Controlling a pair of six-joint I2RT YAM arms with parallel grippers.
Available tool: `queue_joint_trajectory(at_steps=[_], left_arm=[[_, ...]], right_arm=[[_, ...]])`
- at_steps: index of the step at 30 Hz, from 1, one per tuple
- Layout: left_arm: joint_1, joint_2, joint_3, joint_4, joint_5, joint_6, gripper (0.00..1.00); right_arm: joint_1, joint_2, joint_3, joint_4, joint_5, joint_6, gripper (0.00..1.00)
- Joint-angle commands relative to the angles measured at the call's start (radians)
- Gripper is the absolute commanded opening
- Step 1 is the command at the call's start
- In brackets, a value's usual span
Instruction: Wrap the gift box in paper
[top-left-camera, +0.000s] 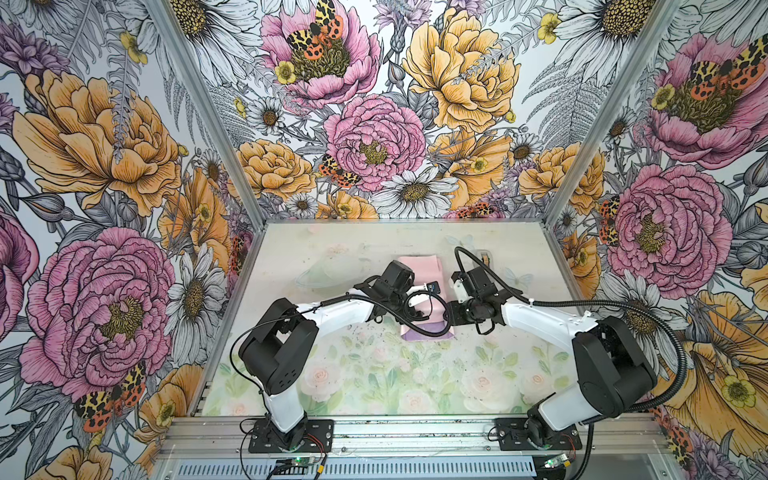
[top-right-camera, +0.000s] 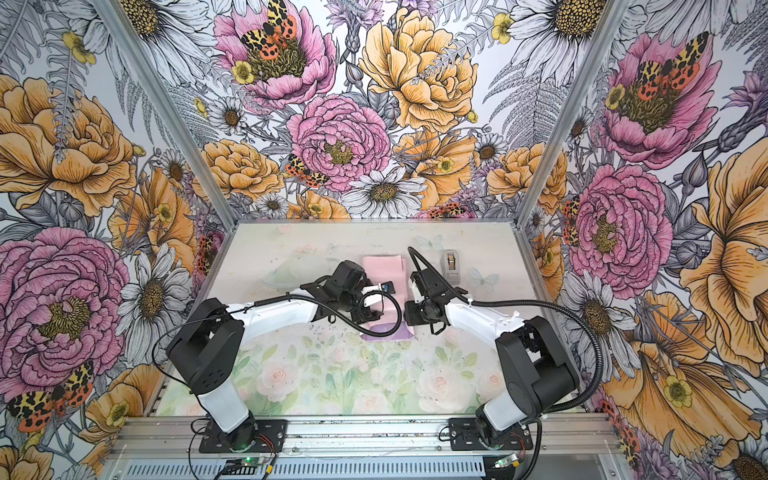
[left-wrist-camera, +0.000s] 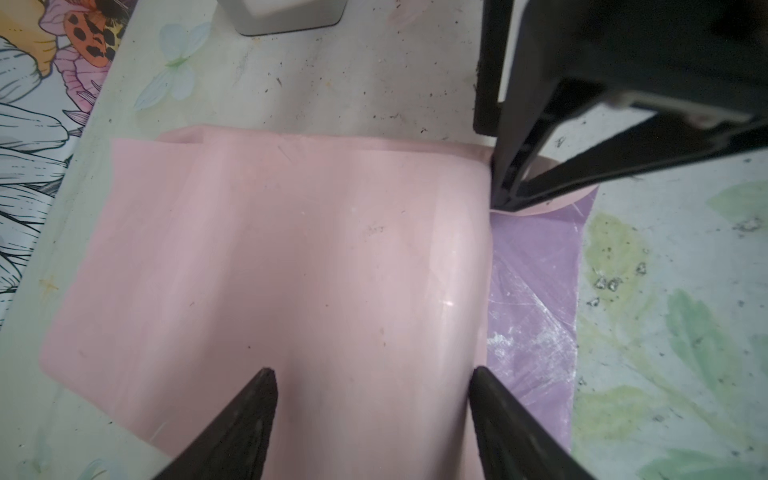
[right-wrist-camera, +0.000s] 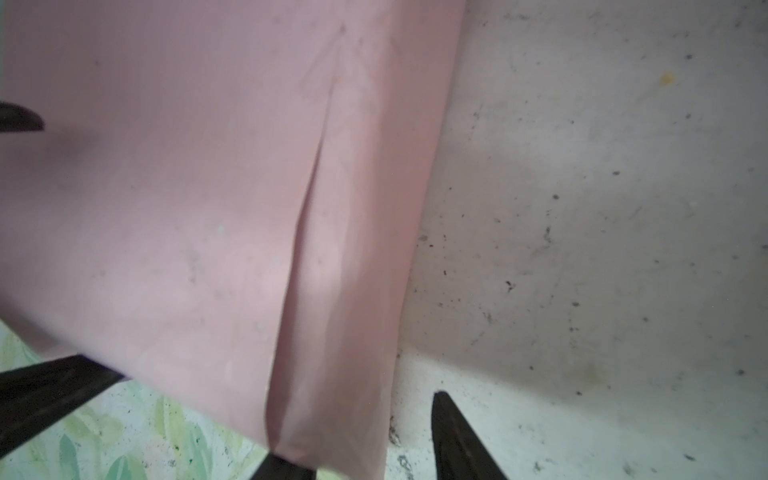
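The wrap looks early to midway. In both top views the paper (top-left-camera: 417, 266) lies mid-surface between the two arms, folded into a narrow strip. Its pink face is up, and a band of its lilac face (left-wrist-camera: 536, 291) is left bare at the near end. The box is not plainly visible in any view. It probably sits under the pink fold, where the sheet bulges a little in the left wrist view.

The left gripper (left-wrist-camera: 372, 372) hangs over the pink flap with its jaws spread and nothing between them but the sheet below. The right gripper (right-wrist-camera: 361, 432) stands at the paper's right edge. Its jaws are apart and straddle a creased edge fold, and a gap shows between one finger (right-wrist-camera: 449, 419) and the paper, so it does not seem to be pinching.

One flap is over, then. What appears left is to bring the lilac band up and over, tighten the folds, close both ends and fix the seam. No tape shows on the paper, and the dispenser (top-right-camera: 450, 262) stands apart on the surface (left-wrist-camera: 374, 75), beyond the right gripper.
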Motion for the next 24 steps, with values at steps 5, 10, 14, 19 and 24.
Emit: queue_joint_trajectory(at_steps=[5,10,14,19,24], left_arm=[[0.0,0.019,-0.023,0.027,0.004,0.03,0.6],[-0.002,0.022,-0.027,0.027,0.003,0.038,0.57],[-0.003,0.022,-0.032,0.026,0.008,0.038,0.57],[-0.005,0.017,-0.037,0.034,0.023,0.033,0.56],[-0.008,0.019,-0.036,0.036,0.024,0.03,0.55]], right_arm=[[-0.008,-0.055,-0.025,0.03,0.042,0.015,0.48],[-0.002,-0.052,-0.023,0.05,0.08,0.017,0.47],[0.005,-0.033,-0.016,0.087,0.082,0.021,0.45],[0.009,-0.007,-0.019,0.129,0.081,0.025,0.38],[0.009,0.016,-0.021,0.145,0.082,0.03,0.32]])
